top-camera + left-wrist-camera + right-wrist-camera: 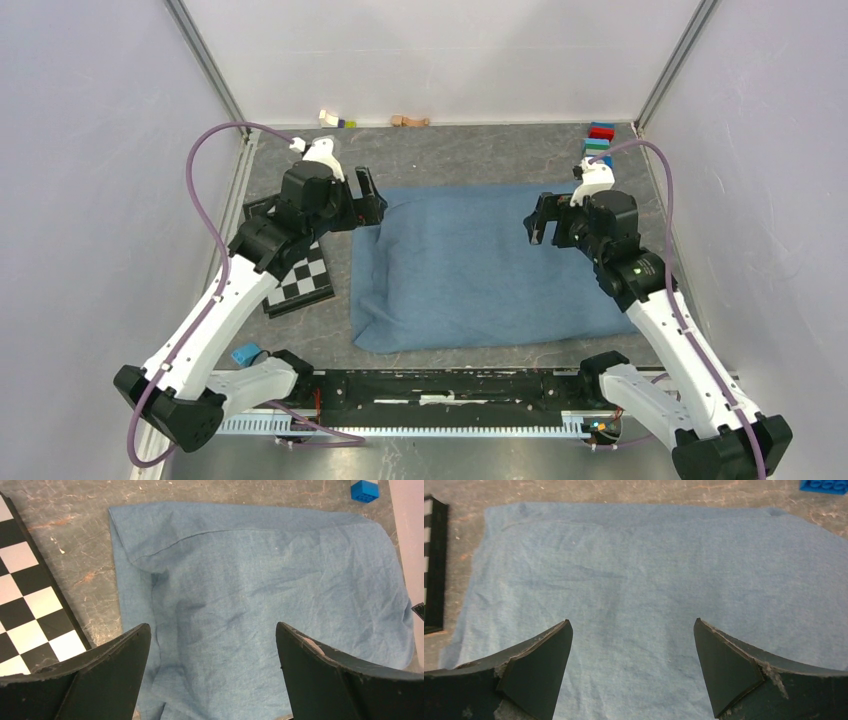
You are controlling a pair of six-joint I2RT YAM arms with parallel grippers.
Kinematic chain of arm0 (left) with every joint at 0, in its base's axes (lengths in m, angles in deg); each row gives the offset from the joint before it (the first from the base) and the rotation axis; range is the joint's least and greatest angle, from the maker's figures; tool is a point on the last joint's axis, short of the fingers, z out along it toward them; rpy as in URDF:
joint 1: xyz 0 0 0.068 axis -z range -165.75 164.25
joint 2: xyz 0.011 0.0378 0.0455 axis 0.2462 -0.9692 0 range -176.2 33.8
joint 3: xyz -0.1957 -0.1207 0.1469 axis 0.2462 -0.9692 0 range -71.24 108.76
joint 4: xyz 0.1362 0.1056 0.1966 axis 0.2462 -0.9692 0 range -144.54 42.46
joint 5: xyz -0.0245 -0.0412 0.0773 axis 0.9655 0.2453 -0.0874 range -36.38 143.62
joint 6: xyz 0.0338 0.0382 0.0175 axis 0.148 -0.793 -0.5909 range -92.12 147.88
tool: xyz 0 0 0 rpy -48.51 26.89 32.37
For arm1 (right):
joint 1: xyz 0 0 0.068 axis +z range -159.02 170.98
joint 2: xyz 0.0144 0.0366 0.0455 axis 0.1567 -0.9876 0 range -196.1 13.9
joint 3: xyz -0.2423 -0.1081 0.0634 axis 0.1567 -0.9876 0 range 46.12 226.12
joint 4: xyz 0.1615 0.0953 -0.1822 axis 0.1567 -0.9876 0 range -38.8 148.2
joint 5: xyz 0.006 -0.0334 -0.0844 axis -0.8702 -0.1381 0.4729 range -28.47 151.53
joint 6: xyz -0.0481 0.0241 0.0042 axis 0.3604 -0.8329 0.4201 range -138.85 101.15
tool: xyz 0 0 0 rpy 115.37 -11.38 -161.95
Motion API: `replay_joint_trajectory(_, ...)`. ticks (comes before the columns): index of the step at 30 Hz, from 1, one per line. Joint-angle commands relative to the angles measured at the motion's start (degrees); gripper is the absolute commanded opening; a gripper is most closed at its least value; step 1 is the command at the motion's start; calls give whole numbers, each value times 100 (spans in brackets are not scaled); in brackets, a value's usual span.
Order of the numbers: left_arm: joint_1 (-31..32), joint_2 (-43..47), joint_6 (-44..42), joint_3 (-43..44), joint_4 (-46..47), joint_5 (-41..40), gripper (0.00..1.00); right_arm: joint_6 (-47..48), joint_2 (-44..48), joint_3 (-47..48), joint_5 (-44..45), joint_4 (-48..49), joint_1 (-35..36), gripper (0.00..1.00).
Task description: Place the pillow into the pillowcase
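The dusty-blue pillowcase (470, 265) lies plump and filled out in the middle of the table. It fills most of the left wrist view (260, 580) and the right wrist view (649, 570). No cream-white pillow shows in any view; it is hidden or out of view. My left gripper (368, 200) is open and empty, hovering over the pillowcase's far left corner. My right gripper (538, 220) is open and empty, hovering over the pillowcase's right side. Neither touches the cloth.
A black-and-white checkerboard (300, 280) lies left of the pillowcase, partly under my left arm. Coloured blocks (599, 140) stand at the far right corner, and small toys (335, 120) lie along the back wall. White walls close in both sides.
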Motion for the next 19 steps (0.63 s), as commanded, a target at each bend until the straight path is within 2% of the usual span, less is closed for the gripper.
replay_joint_trajectory(1,-1,202,-252,167,-160,-289,100,-260,128,-46,-396,438,30,98)
replay_joint_trajectory(7,-3,276,-242,147,-239,-294,100,-63,236,-8,-310,143,28,98)
replay_joint_trajectory(19,1,383,-237,32,-213,-334,100,20,305,36,-117,151,23,98)
